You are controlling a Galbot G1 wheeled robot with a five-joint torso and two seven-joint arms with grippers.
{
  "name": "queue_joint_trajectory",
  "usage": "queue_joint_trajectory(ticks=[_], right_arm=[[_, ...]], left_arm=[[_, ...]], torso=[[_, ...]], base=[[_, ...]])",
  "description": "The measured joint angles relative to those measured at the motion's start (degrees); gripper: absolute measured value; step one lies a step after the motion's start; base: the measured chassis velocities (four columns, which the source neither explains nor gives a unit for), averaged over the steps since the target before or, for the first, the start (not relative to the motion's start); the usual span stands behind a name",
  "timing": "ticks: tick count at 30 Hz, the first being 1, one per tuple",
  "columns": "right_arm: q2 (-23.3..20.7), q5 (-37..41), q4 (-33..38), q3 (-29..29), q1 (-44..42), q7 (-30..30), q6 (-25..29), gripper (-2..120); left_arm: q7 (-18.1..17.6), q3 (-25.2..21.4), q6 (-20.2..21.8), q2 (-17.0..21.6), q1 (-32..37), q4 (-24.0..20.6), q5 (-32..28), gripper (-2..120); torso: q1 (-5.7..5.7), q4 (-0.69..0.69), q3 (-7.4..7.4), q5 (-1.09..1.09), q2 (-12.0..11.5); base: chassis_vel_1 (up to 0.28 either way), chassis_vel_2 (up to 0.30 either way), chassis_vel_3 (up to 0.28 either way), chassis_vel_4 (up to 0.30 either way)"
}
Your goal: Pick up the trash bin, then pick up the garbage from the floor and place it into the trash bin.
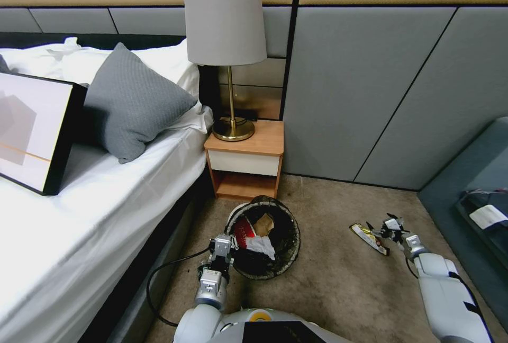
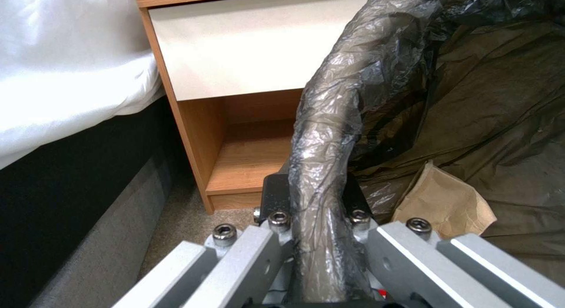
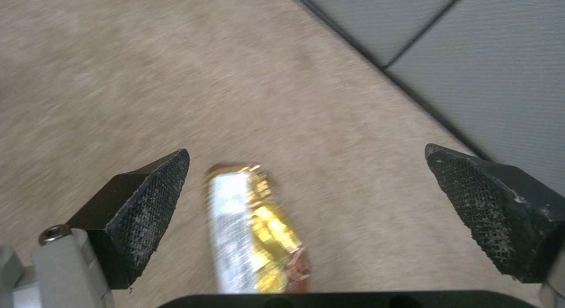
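Note:
The trash bin [image 1: 275, 258], white with a dark liner, hangs tilted toward me above the carpet, and my left gripper [image 1: 225, 246] is shut on its left rim. Inside lie a red-and-white wrapper [image 1: 244, 229], a white tissue wad [image 1: 261, 245] and a tan paper piece [image 1: 263, 223]. The left wrist view shows the gripper [image 2: 315, 189] clamped on the liner-wrapped rim [image 2: 324, 136], beside the tan paper piece [image 2: 447, 202]. My right gripper [image 1: 385, 225] hovers open just over the yellow snack wrapper [image 1: 369, 237] on the floor. Between its open fingers [image 3: 153, 202] lies that wrapper [image 3: 253, 228].
A wooden nightstand [image 1: 246, 160] with a lamp [image 1: 227, 57] stands just behind the bin, and the bed [image 1: 79, 216] runs along the left. A grey panelled wall [image 1: 360, 94] closes the back. A dark blue bench [image 1: 476, 195] sits on the right. Open carpet [image 1: 338, 290] lies between the arms.

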Motion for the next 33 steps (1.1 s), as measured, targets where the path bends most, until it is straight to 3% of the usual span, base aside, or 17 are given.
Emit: queue_joint_trajectory(ticks=[14, 33], right_arm=[[0.9, -0.5, -3.2, 1.4, 0.2, -5.6, 4.6, 100], [-0.5, 4.6, -14.2, -2.4, 4.1, 4.0, -0.4, 100]], left_arm=[[0.0, 0.1, 0.0, 0.0, 0.2, 0.0, 0.2, 0], [0.0, 0.1, -0.2, -0.1, 1.5, -0.5, 1.4, 0]], torso=[[0.00, 0.00, 0.00, 0.00, 0.0], [0.00, 0.01, 0.00, 0.00, 0.0]], base=[[0.000, 0.000, 0.000, 0.000], [0.000, 0.000, 0.000, 0.000]])
